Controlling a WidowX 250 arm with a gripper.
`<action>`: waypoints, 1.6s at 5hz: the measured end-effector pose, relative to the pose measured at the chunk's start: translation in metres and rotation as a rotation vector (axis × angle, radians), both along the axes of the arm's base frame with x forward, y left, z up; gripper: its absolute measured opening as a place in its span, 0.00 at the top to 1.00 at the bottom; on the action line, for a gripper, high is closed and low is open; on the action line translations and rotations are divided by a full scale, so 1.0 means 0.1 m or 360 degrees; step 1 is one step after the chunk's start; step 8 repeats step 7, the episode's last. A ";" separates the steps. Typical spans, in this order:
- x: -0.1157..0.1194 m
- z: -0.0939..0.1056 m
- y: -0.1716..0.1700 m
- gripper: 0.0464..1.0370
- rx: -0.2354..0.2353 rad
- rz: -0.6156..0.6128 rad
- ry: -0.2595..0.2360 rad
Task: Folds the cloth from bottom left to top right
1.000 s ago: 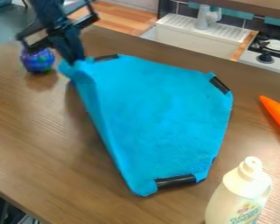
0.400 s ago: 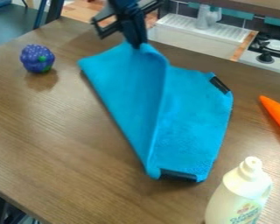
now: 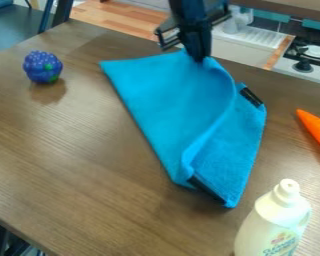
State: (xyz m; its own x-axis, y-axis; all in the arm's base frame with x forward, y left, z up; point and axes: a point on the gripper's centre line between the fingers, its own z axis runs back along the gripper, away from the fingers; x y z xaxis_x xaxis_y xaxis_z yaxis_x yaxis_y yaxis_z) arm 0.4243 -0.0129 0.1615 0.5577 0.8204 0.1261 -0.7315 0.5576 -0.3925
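The cloth (image 3: 163, 95) is bright blue and partly folded in the middle of the tabletop (image 3: 69, 165), its flap curving up in a soft ridge, black strips (image 3: 251, 96) at its right and near corners; the hand (image 3: 199, 58) is closed on its far edge; compared with earlier, hand and ridge are farther right

one camera — above the table (image 3: 76, 150), slanting down, fairly close
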 end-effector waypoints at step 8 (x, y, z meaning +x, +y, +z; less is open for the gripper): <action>0.33 0.09 -0.60 0.04 0.0000 -0.0295 -0.0087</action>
